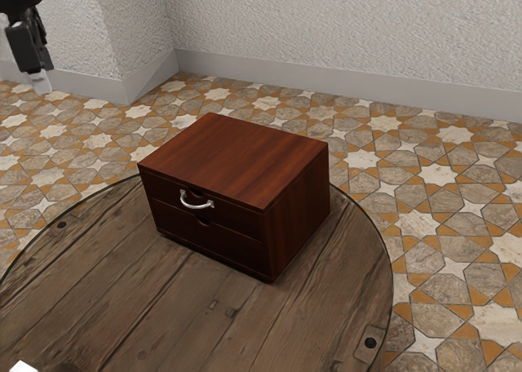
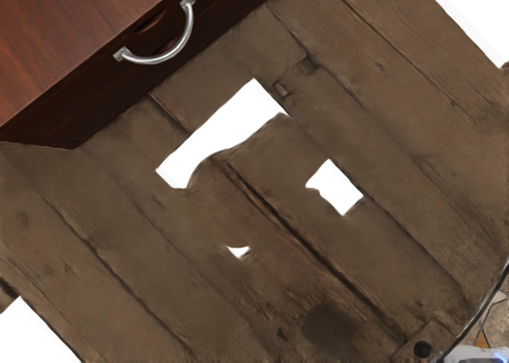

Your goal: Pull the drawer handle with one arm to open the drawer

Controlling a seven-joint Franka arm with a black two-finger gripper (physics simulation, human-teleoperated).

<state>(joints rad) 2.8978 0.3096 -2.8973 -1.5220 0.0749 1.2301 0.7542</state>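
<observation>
- Red-brown wood makes up one cabinet [image 1: 236,156] on one round plank table [image 1: 122,307], well apart from the tool [image 1: 33,62], lower than it and toward the exterior view's right
- Exterior view alone takes in the tool and the pale wall [image 1: 342,21]; whether the tool is released or clenched I cannot tell
- Wrist view looks down on the table's planks under the tool, with the cabinet's top and the front of the drawer [image 2: 95,100] ahead of it
- One silver handle [image 1: 196,201] [image 2: 159,40] shows, on the upper of two front panels
- Its long axis lies level along the drawer front, and it bows outward from that face, toward the exterior view's lower left
</observation>
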